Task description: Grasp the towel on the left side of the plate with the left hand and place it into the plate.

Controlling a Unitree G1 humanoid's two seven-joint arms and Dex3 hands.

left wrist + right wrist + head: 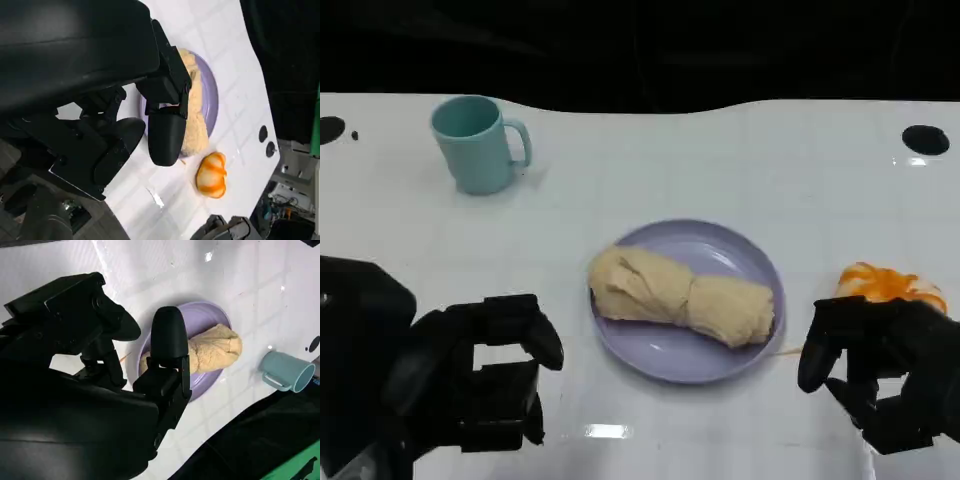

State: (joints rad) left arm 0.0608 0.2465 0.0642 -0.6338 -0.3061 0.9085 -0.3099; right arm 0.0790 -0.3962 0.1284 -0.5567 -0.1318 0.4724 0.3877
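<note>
Ahead and to the right of the left hand (pixel 485 375), a round, smooth lavender plate (pixel 745 255) lay on the glossy white table (pixel 720 160). Across the plate rested the towel (pixel 680 297), a soft, pale yellow roll of nubby cloth, pinched at its middle so that it bulged into two lumps, one end reaching over the plate's far-left rim. The left hand, hard black and blocky, hovered just short of the plate with its fingers (pixel 525 330) parted, holding and touching nothing. The right hand (pixel 880 365) hung on the plate's other side, fingers likewise apart and empty. Just beyond the right hand sat a rounded orange-and-white striped object (pixel 888 284). Far beyond the left hand stood a matte teal mug (pixel 475 143), upright, its handle toward the plate.
</note>
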